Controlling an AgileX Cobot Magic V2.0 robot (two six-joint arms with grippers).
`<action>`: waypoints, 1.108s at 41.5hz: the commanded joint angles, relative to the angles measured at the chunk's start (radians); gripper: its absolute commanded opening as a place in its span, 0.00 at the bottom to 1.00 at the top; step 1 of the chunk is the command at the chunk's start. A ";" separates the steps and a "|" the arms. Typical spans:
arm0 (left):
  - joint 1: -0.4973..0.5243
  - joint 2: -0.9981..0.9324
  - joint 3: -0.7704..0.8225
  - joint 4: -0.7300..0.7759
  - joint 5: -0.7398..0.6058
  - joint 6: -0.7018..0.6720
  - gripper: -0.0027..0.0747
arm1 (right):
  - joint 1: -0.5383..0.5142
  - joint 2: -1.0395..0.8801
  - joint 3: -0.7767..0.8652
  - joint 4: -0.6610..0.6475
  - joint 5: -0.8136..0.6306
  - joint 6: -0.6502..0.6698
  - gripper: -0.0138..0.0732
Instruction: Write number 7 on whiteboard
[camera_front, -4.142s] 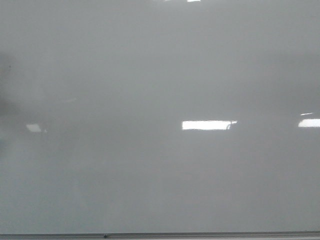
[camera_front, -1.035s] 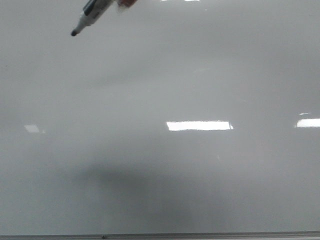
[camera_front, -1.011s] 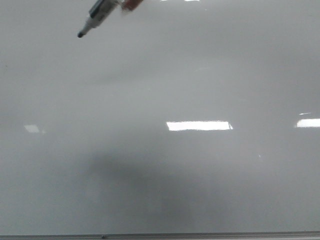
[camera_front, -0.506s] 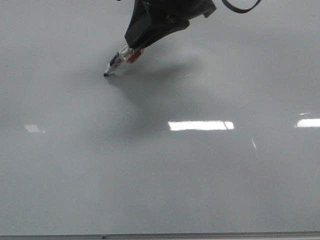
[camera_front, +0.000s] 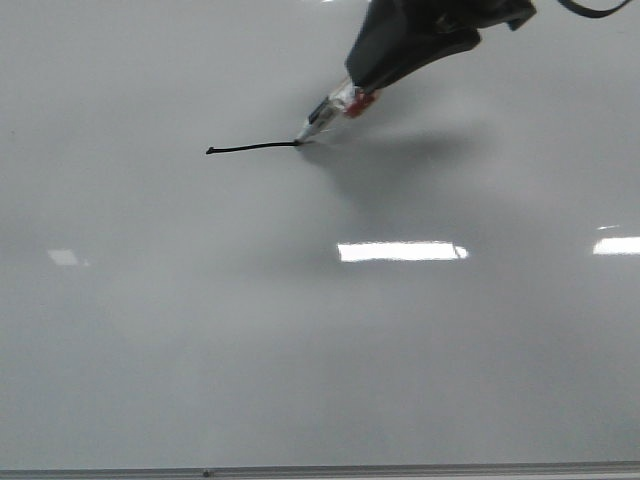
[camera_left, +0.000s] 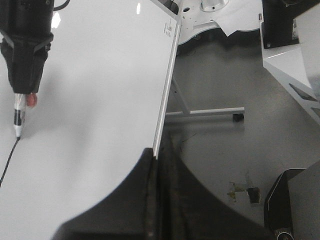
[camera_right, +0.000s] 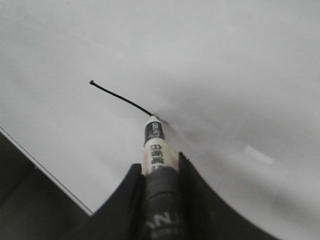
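The whiteboard (camera_front: 300, 350) fills the front view, pale grey and glossy. On it lies a thin black horizontal stroke (camera_front: 250, 148), the only part of the number 7 that shows. My right gripper (camera_front: 362, 85) is shut on a marker (camera_front: 330, 108), and the marker's tip touches the board at the stroke's right end. The right wrist view shows the marker (camera_right: 155, 145) between the fingers of that gripper (camera_right: 159, 167), with the stroke (camera_right: 120, 98) running away from the tip. My left gripper (camera_left: 156, 152) is shut with nothing in it, off the whiteboard's (camera_left: 100, 90) side edge.
Bright glare patches (camera_front: 400, 251) lie on the board, and a thin metal edge (camera_front: 400, 469) runs along its bottom. Beyond the board's side are its stand leg (camera_left: 205, 111), grey floor, a white table (camera_left: 295, 60) and a dark object (camera_left: 295, 205).
The right gripper came down from the top with the marker, set the tip on the board, then moved right, leaving a horizontal black stroke.
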 joint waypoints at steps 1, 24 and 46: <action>-0.007 0.002 -0.024 -0.037 -0.064 -0.009 0.01 | -0.050 -0.057 -0.007 -0.041 -0.093 -0.002 0.09; -0.007 0.002 -0.024 -0.037 -0.064 -0.009 0.01 | 0.023 -0.018 -0.005 -0.046 -0.060 -0.037 0.09; -0.007 0.002 -0.024 -0.037 -0.064 -0.009 0.01 | 0.191 0.172 -0.007 -0.043 -0.158 -0.037 0.09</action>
